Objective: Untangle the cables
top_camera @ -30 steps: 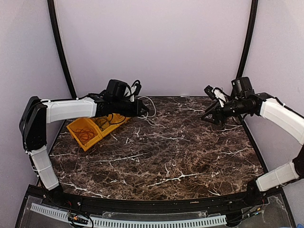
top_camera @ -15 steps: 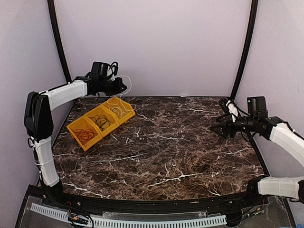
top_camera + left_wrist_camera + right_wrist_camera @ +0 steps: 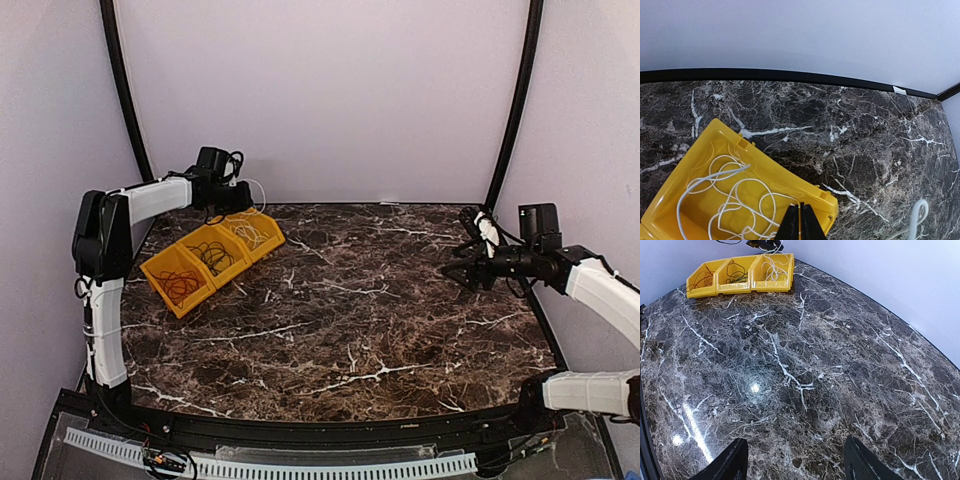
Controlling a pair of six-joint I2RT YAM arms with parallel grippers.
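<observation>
A yellow three-compartment bin [image 3: 152, 270] sits at the back left of the marble table. The white cable [image 3: 255, 233] lies coiled in its far compartment, the black cable [image 3: 215, 256] in the middle one, the red-orange cable [image 3: 180, 285] in the near one. My left gripper [image 3: 243, 203] hovers over the far compartment, shut on a strand of the white cable [image 3: 715, 176]; its tips [image 3: 800, 207] are just above the bin's rim [image 3: 780, 175]. My right gripper [image 3: 460, 263] is open and empty at the right side, its fingers [image 3: 732, 460] wide apart above bare marble.
The right wrist view shows the bin [image 3: 740, 286] far off with all three cables inside. A black frame post [image 3: 125, 100] and the back wall stand close behind my left gripper. A white loop [image 3: 917, 215] of the held cable hangs at the left wrist view's lower right.
My left gripper swung from mid-table to the back left with the white cable, then dropped toward the far compartment. My right arm drew back to the right and stopped.
</observation>
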